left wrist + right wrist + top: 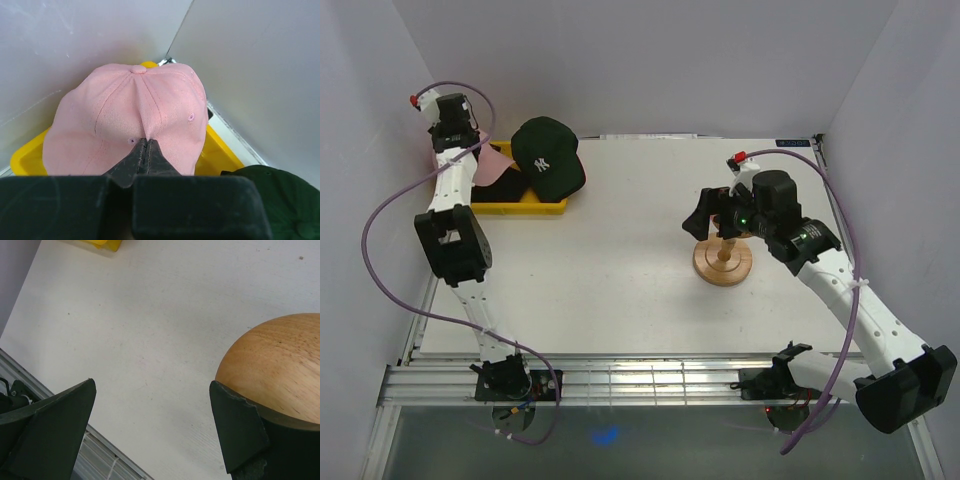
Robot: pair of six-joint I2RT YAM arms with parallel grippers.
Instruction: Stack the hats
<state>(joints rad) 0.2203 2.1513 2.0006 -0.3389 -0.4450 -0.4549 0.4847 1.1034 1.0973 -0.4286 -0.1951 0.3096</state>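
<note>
The left gripper [145,143] pinches the pink cap [135,112] by its crown over the yellow tray [220,156] at upper left; the right gripper [151,385] stands spread beside the wooden stand [280,365].

Pink cap [135,120]: matt woven cloth with stitched seams. Green cap [548,155]: matt cloth. Tray [220,155]: smooth yellow plastic, slight gloss. Stand [280,365]: smooth wood, visible grain, low sheen. Table [150,315]: white, matt, faintly scuffed.

My left gripper [145,148] pinches the pink cap [135,110] at frame centre; yellow tray [221,156] beneath, green cap [282,200] lower right.
</note>
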